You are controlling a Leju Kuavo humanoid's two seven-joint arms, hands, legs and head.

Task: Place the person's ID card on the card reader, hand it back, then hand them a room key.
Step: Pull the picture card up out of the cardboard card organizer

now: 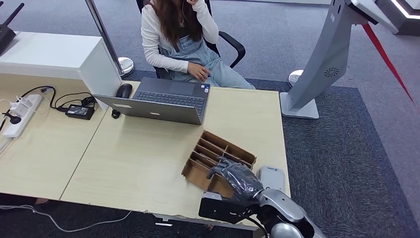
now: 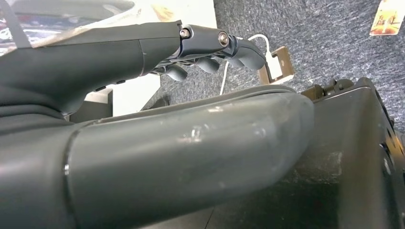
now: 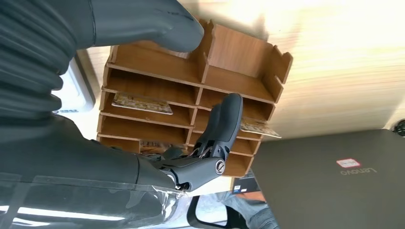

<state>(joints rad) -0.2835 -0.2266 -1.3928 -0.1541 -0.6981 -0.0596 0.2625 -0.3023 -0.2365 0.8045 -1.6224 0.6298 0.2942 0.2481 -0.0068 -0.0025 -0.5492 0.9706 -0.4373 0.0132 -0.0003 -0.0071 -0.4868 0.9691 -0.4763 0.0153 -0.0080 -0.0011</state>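
Right hand: The robot's dark grey right hand is at the near right of the table, over the brown cardboard box with little slots. In the right wrist view its fingers are held above the slots, with the thumb apart from them. I cannot tell if it is pinching a card yet.

Left hand: The dark grey left hand hangs down over blue-grey carpet. Its fingers are curled in and hold nothing.

Room keys: Thin patterned cards lie in some slots of the box. One more pokes out just past the fingers. I think these are the room keys.

Card reader: A small white-grey flat box lies just right of the slot box, at the near right edge of the table. I think this is the reader. I see no ID card on it.

What could go wrong: The cards are thin and lie flat, so the fingers may slip off. The box looks light, so a push may slide it into the reader.

Table: Pale wood, smooth. A grey open laptop sits farther back.

Far side: A person in a white top and denim dungarees sits in a chair.

Room: Grey-blue carpet. A tall grey stand is at the far right.
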